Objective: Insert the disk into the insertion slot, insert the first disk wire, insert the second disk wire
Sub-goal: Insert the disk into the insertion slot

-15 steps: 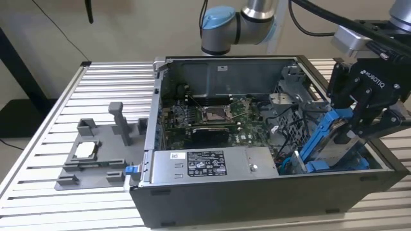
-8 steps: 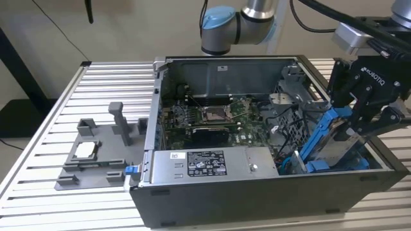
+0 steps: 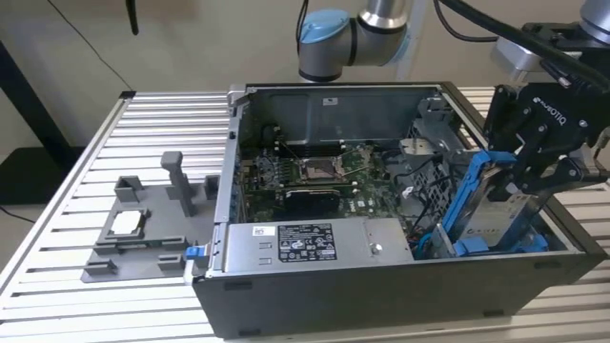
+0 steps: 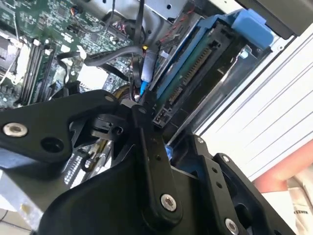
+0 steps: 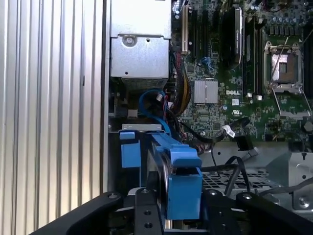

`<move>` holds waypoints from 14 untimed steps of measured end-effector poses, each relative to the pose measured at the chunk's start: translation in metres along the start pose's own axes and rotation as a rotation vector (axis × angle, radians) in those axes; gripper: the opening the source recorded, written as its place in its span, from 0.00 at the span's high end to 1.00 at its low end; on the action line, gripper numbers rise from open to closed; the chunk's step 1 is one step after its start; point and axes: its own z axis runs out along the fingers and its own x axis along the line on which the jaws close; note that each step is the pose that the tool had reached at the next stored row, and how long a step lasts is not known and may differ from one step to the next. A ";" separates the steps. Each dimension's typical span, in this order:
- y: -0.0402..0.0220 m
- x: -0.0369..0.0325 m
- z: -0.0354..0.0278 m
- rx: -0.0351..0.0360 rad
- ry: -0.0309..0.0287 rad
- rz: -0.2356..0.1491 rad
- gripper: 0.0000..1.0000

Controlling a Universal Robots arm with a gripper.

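The disk [image 3: 508, 207], silver in a bright blue carrier, stands tilted at the exterior view's right inside the open computer case. Its lower end is down in the grey perforated drive cage [image 3: 433, 187] that holds the insertion slot, and its upper end sticks out above. My gripper [image 3: 512, 175] is shut on that upper end. The first wrist view has the blue carrier [image 5: 171, 171] clamped between the black fingers [image 5: 145, 205]. The second wrist view shows the disk's connector edge [image 4: 188, 78] beside a blue wire [image 4: 143, 88] and black wires [image 4: 105, 58].
The case [image 3: 401, 300] lies open on a slatted metal table [image 3: 162, 114]. Inside are the motherboard [image 3: 315, 171] and a silver power supply [image 3: 305, 243]. A grey fixture [image 3: 143, 229] stands on the table at the exterior view's left. The arm's base [image 3: 343, 36] is behind the case.
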 end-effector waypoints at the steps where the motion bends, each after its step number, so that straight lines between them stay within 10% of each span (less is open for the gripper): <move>1: 0.0000 0.0002 0.0001 0.0000 -0.0059 0.000 0.65; 10: 0.0008 0.0002 -0.0072 -0.0003 -0.0067 0.000 0.51; 14: 0.0008 0.0008 -0.0078 -0.0004 -0.0240 -0.001 0.51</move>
